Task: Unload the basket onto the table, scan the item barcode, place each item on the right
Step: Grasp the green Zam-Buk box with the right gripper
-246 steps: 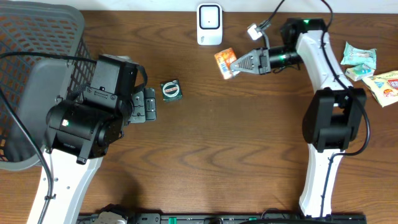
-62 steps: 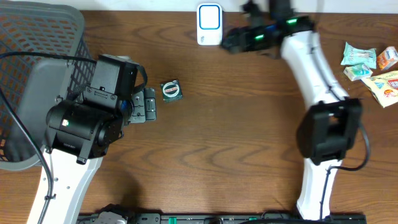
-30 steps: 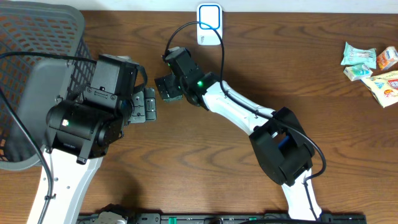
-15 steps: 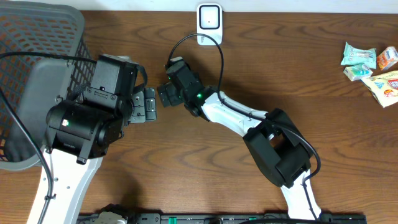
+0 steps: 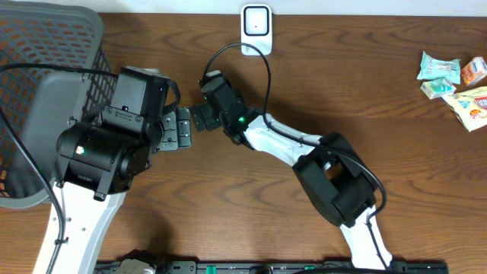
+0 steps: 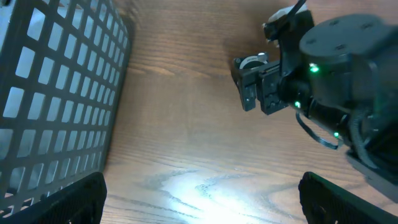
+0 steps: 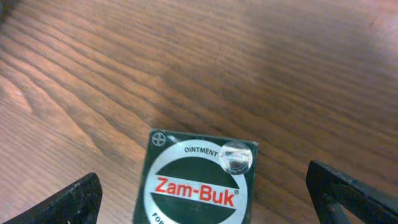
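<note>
The item is a dark green square Zam-Buk ointment box [image 7: 198, 182], lying flat on the wooden table. My right gripper [image 7: 205, 190] hangs open just above it, one dark fingertip [image 7: 74, 200] on each side and the box between them, untouched. In the overhead view the right gripper [image 5: 199, 116] covers the box. A white barcode scanner [image 5: 256, 29] stands at the table's far edge. My left gripper [image 5: 181, 128] stands open beside the right one, with only bare wood between its fingers [image 6: 62, 202].
A dark mesh basket [image 5: 46, 68] fills the far left; its wall [image 6: 56, 93] shows in the left wrist view. Several snack packets [image 5: 449, 80] lie at the far right. The right arm [image 5: 289, 144] stretches across the table's middle.
The right arm has swung from the scanner's side down and left over the green box, then crept slightly further left. The left arm has not moved.
</note>
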